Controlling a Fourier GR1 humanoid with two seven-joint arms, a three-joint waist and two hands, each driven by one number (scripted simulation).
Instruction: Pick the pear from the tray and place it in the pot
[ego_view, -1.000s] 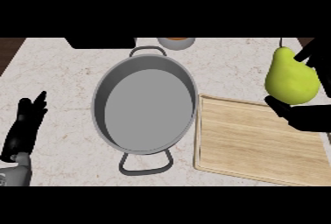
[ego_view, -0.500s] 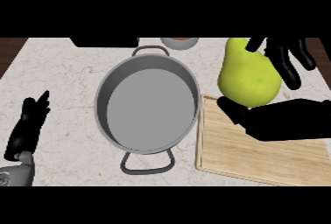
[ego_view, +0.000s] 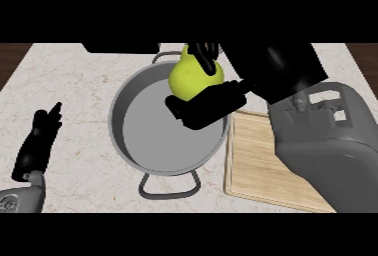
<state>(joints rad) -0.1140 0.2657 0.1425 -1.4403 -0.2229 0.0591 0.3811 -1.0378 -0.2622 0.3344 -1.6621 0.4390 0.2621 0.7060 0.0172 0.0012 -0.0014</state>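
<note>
A yellow-green pear (ego_view: 193, 76) is held in the air by my right hand (ego_view: 255, 75), whose fingers and thumb curl round it. The pear hangs over the far right part of the grey two-handled pot (ego_view: 148, 135), above its rim. The wooden tray (ego_view: 255, 170) lies on the counter to the pot's right, with my right forearm across it. My left hand (ego_view: 38, 141) rests open at the left edge of the counter, fingers pointing away, apart from the pot.
A dark object (ego_view: 122, 47) stands at the counter's far edge behind the pot. The pale marble counter (ego_view: 74, 90) stretches between the pot and my left hand. My grey right forearm (ego_view: 325, 145) covers the tray's right side.
My right hand has carried the pear leftward from above the tray to above the pot's right rim. The forearm has swung into view. The left hand has stayed put.
</note>
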